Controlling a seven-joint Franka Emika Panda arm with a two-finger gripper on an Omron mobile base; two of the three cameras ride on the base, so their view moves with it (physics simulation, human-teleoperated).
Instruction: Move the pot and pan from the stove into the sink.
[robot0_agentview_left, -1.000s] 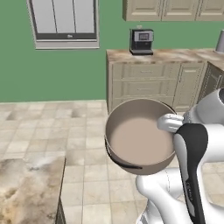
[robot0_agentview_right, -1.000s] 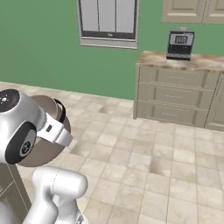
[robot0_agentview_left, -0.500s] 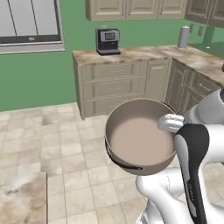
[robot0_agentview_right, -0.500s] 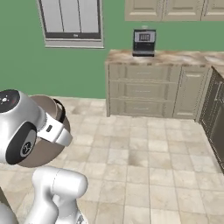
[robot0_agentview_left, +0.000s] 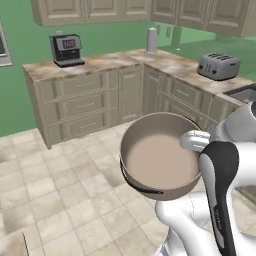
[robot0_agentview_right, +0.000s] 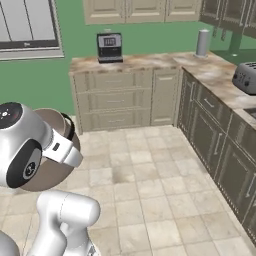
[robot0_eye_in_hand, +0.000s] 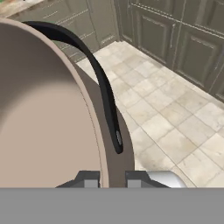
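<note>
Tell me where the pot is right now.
The pot is in the gripper, shut on its rim, carried above the tiled floor mid-kitchen; left base view shows the toaster counter beyond it to the right.

Both base views look forward and down from behind the arm, left and right, sharing the tiled floor (robot0_agentview_left: 60, 200), the corner surface (robot0_agentview_right: 165, 60) and the coffee machine (robot0_agentview_left: 66, 49). The hand view sits very close along the pot (robot0_eye_in_hand: 43, 122) rim, facing the floor.

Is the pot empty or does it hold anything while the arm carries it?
Empty. The left base view looks into the pot, held at its rim by the gripper, and shows only a bare beige inside.
</note>
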